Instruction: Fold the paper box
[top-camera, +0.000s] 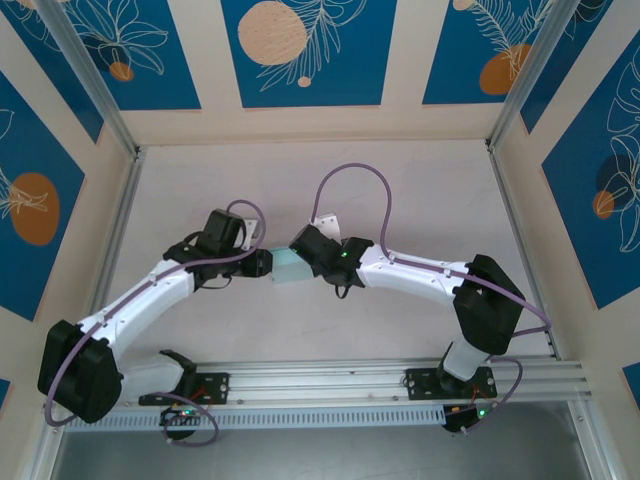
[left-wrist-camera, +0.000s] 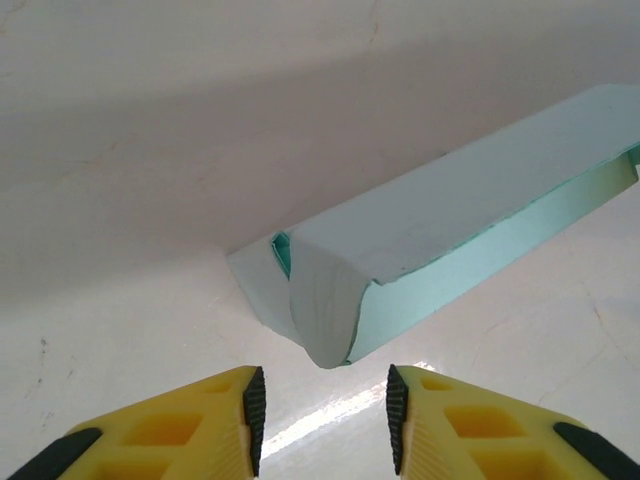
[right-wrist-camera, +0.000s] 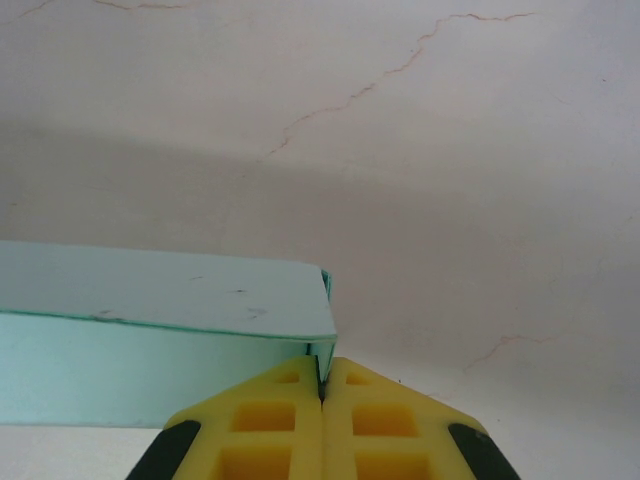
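Observation:
The paper box (top-camera: 290, 266) is a pale light-blue card shape, partly folded, held above the table between the two grippers. My right gripper (right-wrist-camera: 322, 392) is shut on the paper box (right-wrist-camera: 150, 330), pinching the thin edge of its near right corner. My left gripper (left-wrist-camera: 322, 412) stands open just short of the paper box (left-wrist-camera: 440, 250), whose rounded end tab hangs down a little ahead of the gap between the yellow fingers (left-wrist-camera: 200, 425). From above, the left gripper (top-camera: 266, 262) meets the box's left side and the right gripper (top-camera: 306, 256) covers its right side.
White table surface (top-camera: 400, 190) runs all around, with faint cracks. An aluminium rail (top-camera: 400, 380) crosses the near edge by the arm bases. Patterned blue walls enclose the back and both sides. A purple cable (top-camera: 360, 180) arcs above the right arm.

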